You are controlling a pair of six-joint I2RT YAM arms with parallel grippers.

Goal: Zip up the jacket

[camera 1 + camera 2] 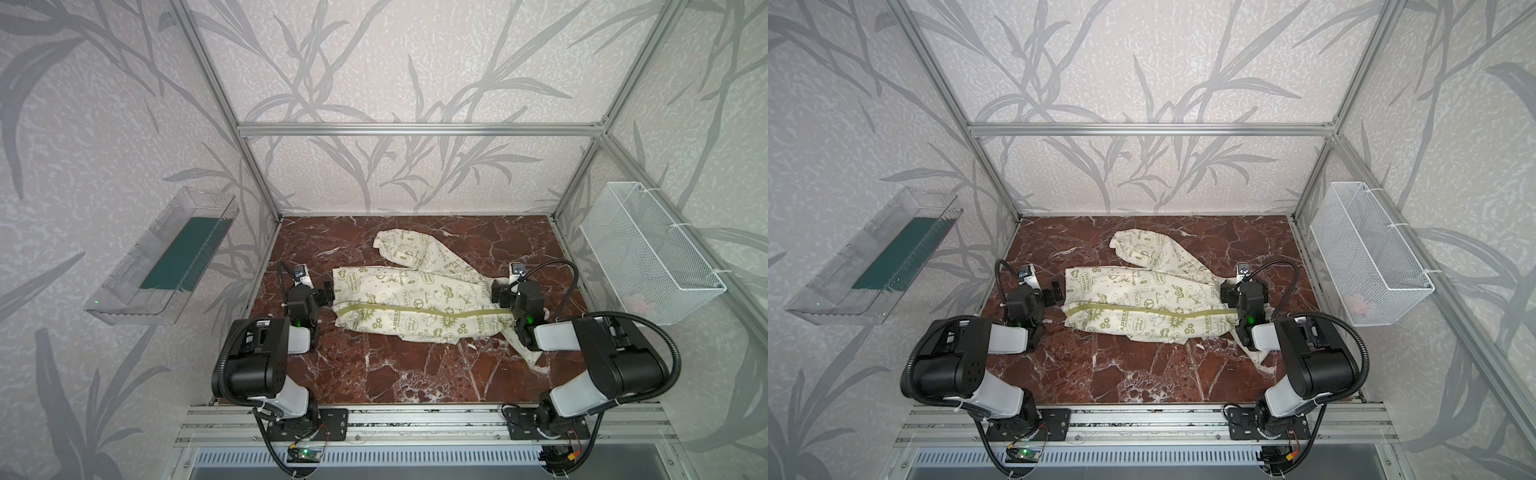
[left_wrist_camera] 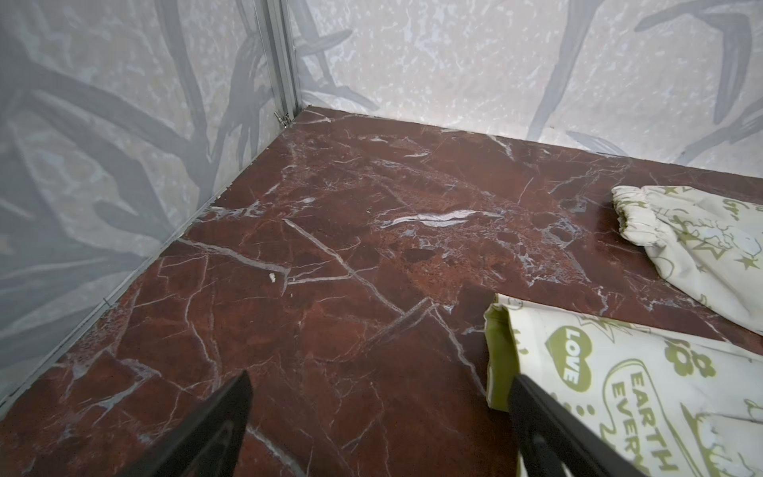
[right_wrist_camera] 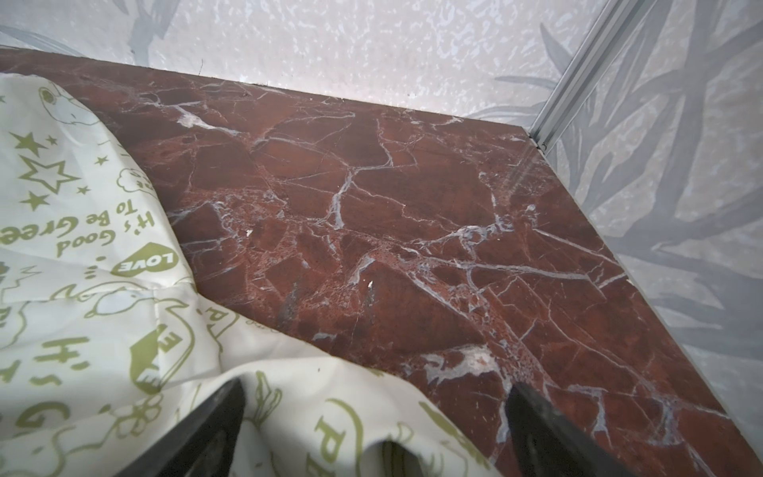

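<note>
Obs, both top views: the jacket (image 1: 415, 297) lies flat on the marble table (image 1: 374, 374), from near the left gripper across to the right side. Its hem end faces the left arm. Its upper end runs under the right arm.

The zipper (image 1: 419, 312) shows as one unbroken olive band from the hem across to where the right wrist covers it. I cannot make out the slider.

One sleeve (image 1: 1142, 249) angles toward the back wall, and its gathered cuff (image 2: 631, 214) is clear in the left wrist view. A second strip of fabric (image 1: 534, 355) trails toward the front edge from beneath the right arm.

Left gripper (image 2: 380, 376): jaws spread wide, nothing between them but bare table. One finger (image 2: 536, 404) overlaps the hem corner, where the lime lining (image 2: 497, 355) peeks out. I cannot tell whether it touches the cloth.

Right gripper (image 3: 377, 384): jaws spread wide too, nothing pinched. One finger (image 3: 214, 417) sits over printed fabric, the other (image 3: 541, 417) over table just beside the jacket's edge. Contact with the fabric is not resolvable from here.

Off-table: a clear tray (image 1: 124, 299) holding a dark green pad (image 1: 178, 257) on the left wall, and a white wire basket (image 1: 648, 253) on the right wall
</note>
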